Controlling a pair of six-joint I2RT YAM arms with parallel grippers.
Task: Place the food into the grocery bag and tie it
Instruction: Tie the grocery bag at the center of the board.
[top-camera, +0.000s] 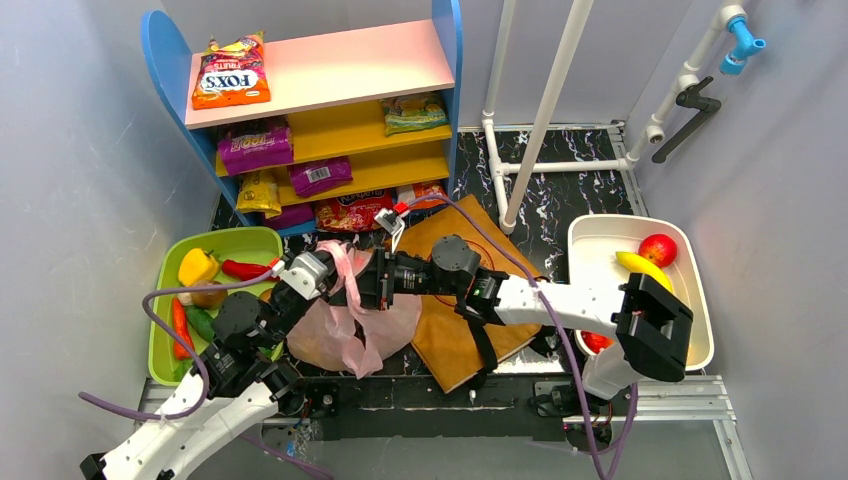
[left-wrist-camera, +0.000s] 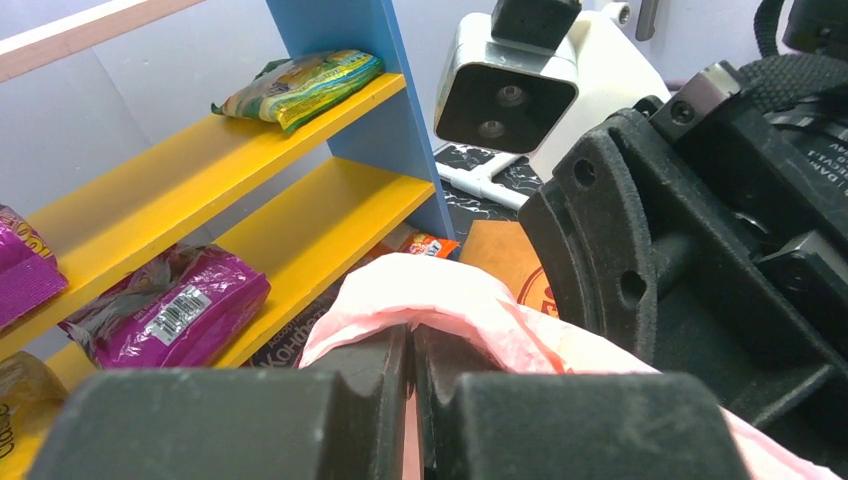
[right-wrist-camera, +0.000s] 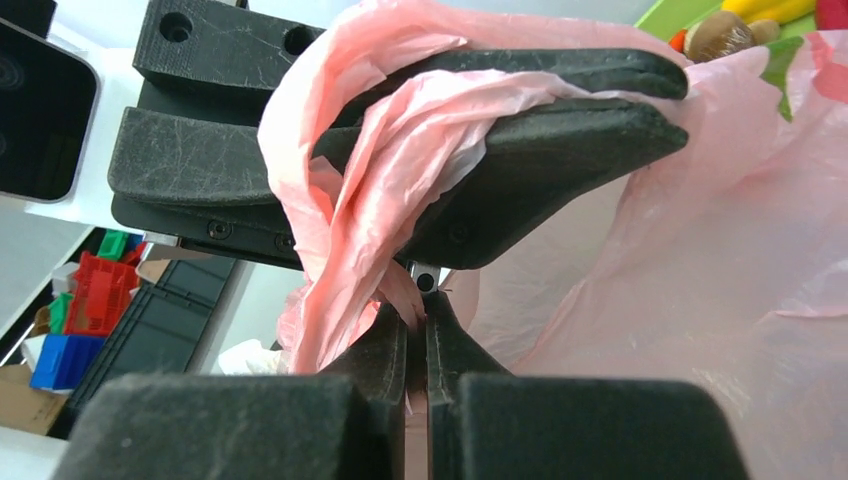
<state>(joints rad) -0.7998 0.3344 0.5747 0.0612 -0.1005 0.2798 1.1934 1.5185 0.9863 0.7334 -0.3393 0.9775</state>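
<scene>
Grocery bag (top-camera: 335, 340) — thin pink plastic, slumped on the tabletop (top-camera: 560, 200) in front of the shelf unit (top-camera: 350, 60), just left of the brown paper bag (top-camera: 450, 340) lying flat there. Contents not legible through the film. Upper plastic gathered and drawn up toward the shelf unit.

Left tool (left-wrist-camera: 412, 365) — fingers together, clamped on a bunched pink strand of the bag, more plastic draped over the fingers.

Right tool (right-wrist-camera: 418, 335) — fingers together, pinched on a pink strand hanging directly under the left tool. Both tools close together in front of the shelf unit's lowest board; touching or not, cannot tell.

Green tray (top-camera: 250, 237) — left-front of the shelf unit, holding yellow pepper (top-camera: 198, 265), red chilli (top-camera: 245, 268) and carrot (top-camera: 178, 325).

White tub (top-camera: 590, 235) — well right of the shelf unit, holding red apple (top-camera: 657, 248) and banana (top-camera: 640, 268).

On the shelf unit — Fox's packet (top-camera: 232, 72) on the pink top board; purple packet (top-camera: 255, 147) and green packet (top-camera: 413, 113) on the yellow board below.
</scene>
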